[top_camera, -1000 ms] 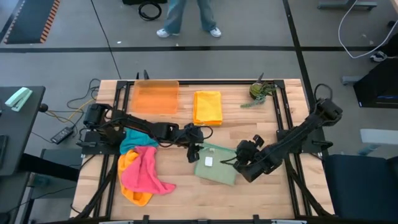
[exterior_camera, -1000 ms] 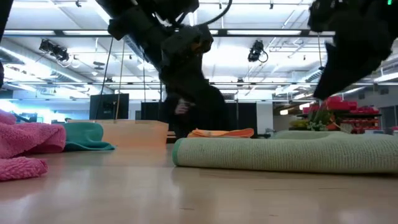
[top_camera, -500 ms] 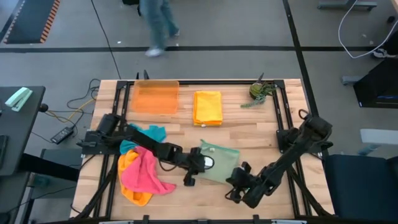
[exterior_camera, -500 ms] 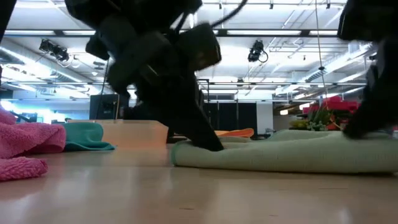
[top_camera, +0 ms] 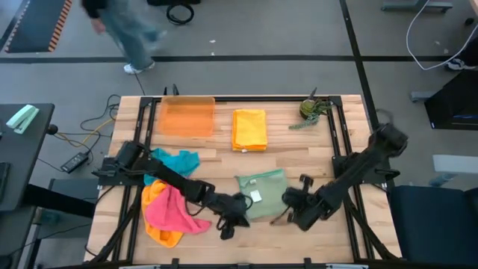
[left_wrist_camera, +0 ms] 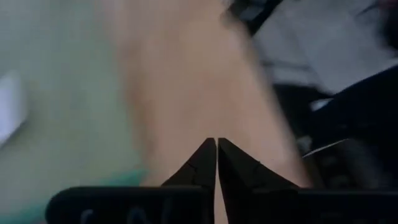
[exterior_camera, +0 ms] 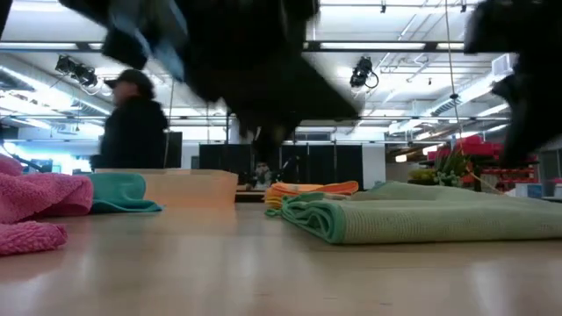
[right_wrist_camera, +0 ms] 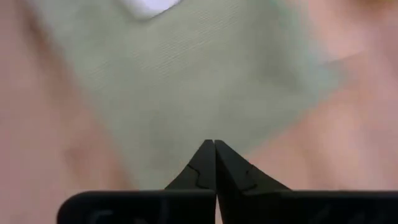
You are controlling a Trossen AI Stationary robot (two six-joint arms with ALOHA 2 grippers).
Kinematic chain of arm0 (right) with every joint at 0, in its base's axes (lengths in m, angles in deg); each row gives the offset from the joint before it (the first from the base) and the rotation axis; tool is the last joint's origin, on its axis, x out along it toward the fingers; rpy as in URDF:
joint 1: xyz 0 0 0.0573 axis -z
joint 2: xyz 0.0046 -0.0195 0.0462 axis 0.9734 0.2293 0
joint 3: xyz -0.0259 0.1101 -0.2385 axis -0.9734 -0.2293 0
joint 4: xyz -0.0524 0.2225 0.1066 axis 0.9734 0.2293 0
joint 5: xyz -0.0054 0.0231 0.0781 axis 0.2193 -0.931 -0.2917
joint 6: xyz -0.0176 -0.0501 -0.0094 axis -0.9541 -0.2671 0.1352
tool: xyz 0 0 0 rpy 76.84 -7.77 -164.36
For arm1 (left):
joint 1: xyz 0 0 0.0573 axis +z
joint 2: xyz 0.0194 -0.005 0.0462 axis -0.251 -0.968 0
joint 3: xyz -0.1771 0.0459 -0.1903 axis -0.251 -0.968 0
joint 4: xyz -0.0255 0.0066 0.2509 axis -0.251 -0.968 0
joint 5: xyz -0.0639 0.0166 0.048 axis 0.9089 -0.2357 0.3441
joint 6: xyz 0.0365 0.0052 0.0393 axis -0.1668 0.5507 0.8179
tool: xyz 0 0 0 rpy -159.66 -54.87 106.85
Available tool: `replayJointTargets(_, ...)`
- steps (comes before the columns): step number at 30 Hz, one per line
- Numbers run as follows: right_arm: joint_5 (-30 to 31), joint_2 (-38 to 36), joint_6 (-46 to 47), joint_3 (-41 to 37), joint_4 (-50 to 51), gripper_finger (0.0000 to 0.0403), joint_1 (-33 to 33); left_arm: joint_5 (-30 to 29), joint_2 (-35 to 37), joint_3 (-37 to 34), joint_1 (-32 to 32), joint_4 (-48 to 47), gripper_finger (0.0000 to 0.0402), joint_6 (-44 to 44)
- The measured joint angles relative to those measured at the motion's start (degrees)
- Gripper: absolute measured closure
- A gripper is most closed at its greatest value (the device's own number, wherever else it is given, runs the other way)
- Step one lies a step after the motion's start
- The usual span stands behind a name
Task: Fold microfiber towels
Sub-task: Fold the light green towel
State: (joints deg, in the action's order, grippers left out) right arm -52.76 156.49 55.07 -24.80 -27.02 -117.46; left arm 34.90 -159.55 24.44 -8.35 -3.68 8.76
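Note:
A sage green microfiber towel [top_camera: 263, 193], folded, with a white tag [top_camera: 256, 196], lies flat on the wood table near the front middle; the low view shows its doubled left edge [exterior_camera: 303, 219]. My left gripper [top_camera: 236, 217] [left_wrist_camera: 216, 142] is shut at the towel's near left corner. My right gripper [top_camera: 287, 211] [right_wrist_camera: 214, 143] is shut at its near right corner, over green cloth. A pink towel [top_camera: 173, 207] lies heaped on an orange one [top_camera: 155, 224], with a teal towel [top_camera: 176, 160] behind them. My left gripper is shut beside the green towel's near left corner; blur keeps me from telling whether it touches the cloth. My right gripper points down over the towel's near right part [right_wrist_camera: 205, 93]; I cannot tell whether its tips touch the cloth.
A translucent orange tray [top_camera: 187, 117] and a folded yellow towel [top_camera: 249, 128] sit at the back. A small green plant [top_camera: 314, 110] stands at the back right. A person [top_camera: 119, 33] walks on the floor beyond the far edge. Bare wood lies along the near edge.
My left gripper has gone from the towel's far left corner down to its near left corner, tipping flatter. My right gripper dipped toward the near edge and came back. In the low view the green towel's left end has drawn rightward and shows a doubled edge.

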Motion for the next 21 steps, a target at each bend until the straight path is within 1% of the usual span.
replayJointTargets(2,2.6,-4.8,-0.3,-0.1,3.4,0.0401,1.1,-0.4,1.8,0.0,-0.8,3.4,0.0373,3.8)
replayJointTargets(3,4.0,-7.2,0.1,-0.1,3.6,0.0401,1.2,-2.0,3.0,0.4,-0.9,3.4,0.0375,5.8)
replayJointTargets(4,5.7,-9.3,0.8,-0.2,2.7,0.0402,1.0,-4.9,4.5,0.5,-0.8,1.8,0.0380,8.0)
replayJointTargets(6,8.4,-11.6,1.9,-1.6,-3.3,0.0402,0.1,-12.1,6.5,0.5,0.1,-2.2,0.0393,12.4)
replayJointTargets(7,9.2,-11.8,1.9,-2.8,-7.6,0.0402,-0.5,-14.6,6.6,0.5,0.9,-3.5,0.0395,14.2)
replayJointTargets(8,10.2,-11.2,1.9,-4.1,-12.9,0.0402,-1.0,-15.6,6.4,0.5,1.9,-4.3,0.0394,15.5)
replayJointTargets(10,11.7,-7.9,1.7,-6.8,-25.4,0.0402,-1.4,-14.0,5.3,0.3,4.0,-4.4,0.0390,16.3)
replayJointTargets(11,11.8,-5.5,1.3,-7.9,-30.6,0.0402,-1.4,-11.8,4.1,0.5,5.2,-3.4,0.0390,16.3)
replayJointTargets(13,12.1,0.0,0.8,-8.4,-38.3,0.0402,-1.1,-7.4,1.9,0.4,7.1,-4.5,0.0394,16.3)
replayJointTargets(15,12.5,4.7,1.9,-7.4,-41.0,0.0402,-0.9,-5.0,-0.8,0.3,8.6,-4.9,0.0396,16.3)
replayJointTargets(18,12.6,10.9,5.5,-4.8,-41.6,0.0402,-0.6,-4.8,-2.3,0.3,10.4,-6.6,0.0391,17.2)
replayJointTargets(21,12.5,15.2,8.6,-2.8,-41.6,0.0402,-0.6,-6.2,-2.8,0.4,11.8,-9.3,0.0391,20.0)
